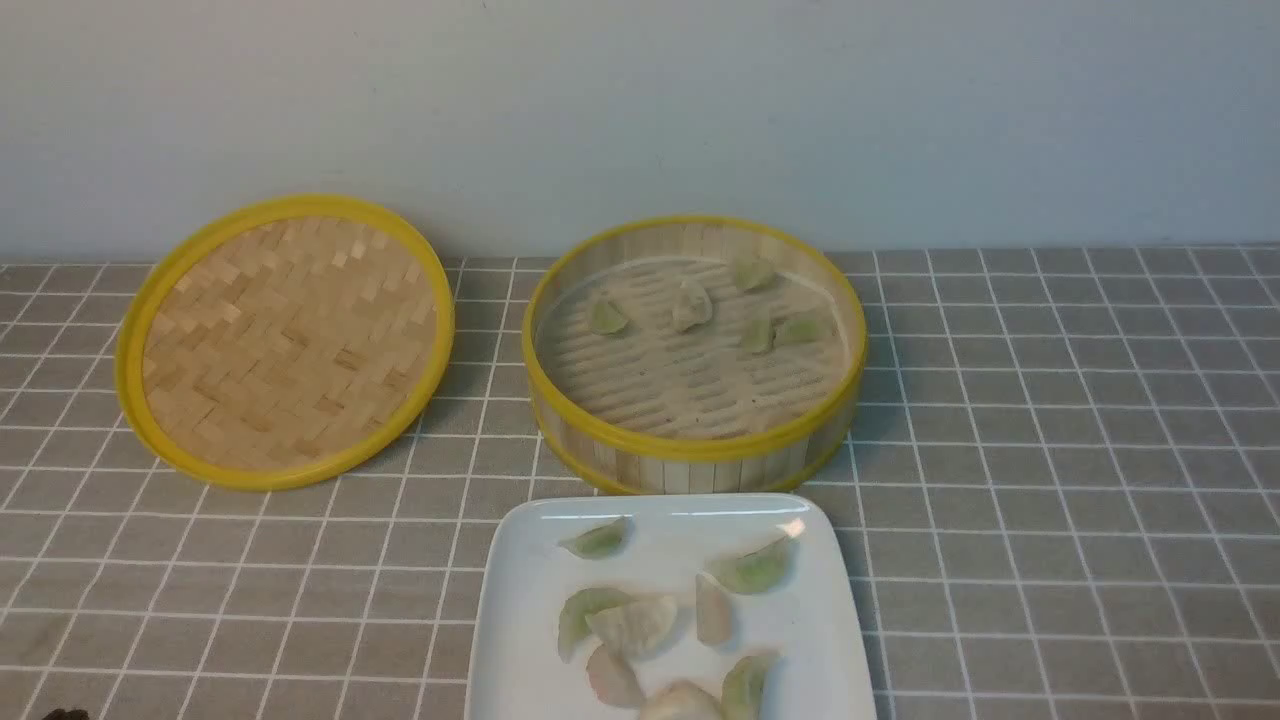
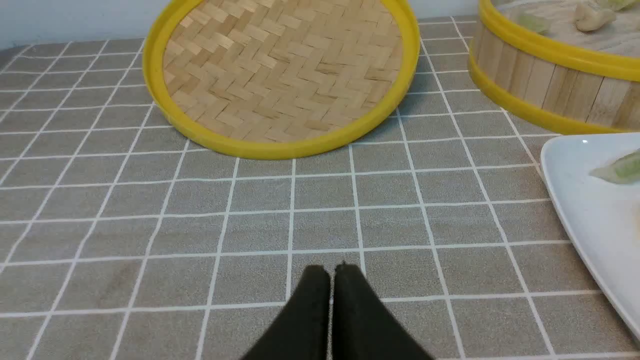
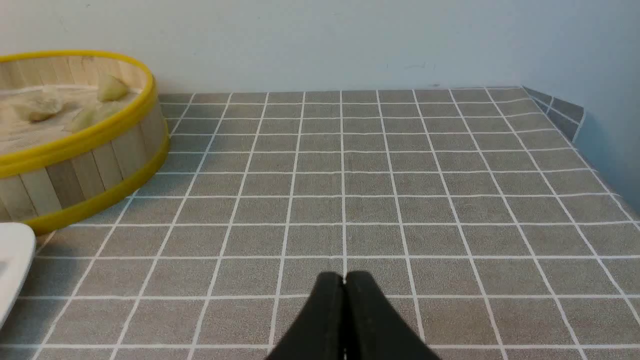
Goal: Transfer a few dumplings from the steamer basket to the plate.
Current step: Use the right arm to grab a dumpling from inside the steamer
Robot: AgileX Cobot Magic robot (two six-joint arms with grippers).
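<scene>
The left gripper (image 2: 331, 270) hangs low over the gray checked tablecloth (image 1: 1050, 500), off the plate (image 1: 830, 640) and touching nothing. Its two black fingers are pressed together with nothing between them. The right gripper (image 3: 345, 276) is likewise over bare cloth clear of the plate, its fingers squeezed tight and empty.

The white square plate lies at the near edge of the table, and its nearest part is cut off in the front view. About eight dumplings (image 1: 632, 625) lie on it, green, whitish and pinkish. Several are bunched and touching toward the near side, and two green ones lie apart close to the far rim.

Just behind the plate, almost touching its far rim, stands the steamer basket (image 1: 690, 450). Five more dumplings (image 1: 690, 305) are spread over the far half of its slatted floor. Behind the plate and off to its left, the woven lid (image 1: 285, 340) is tilted up, its far edge toward the pale wall (image 1: 640, 100).
</scene>
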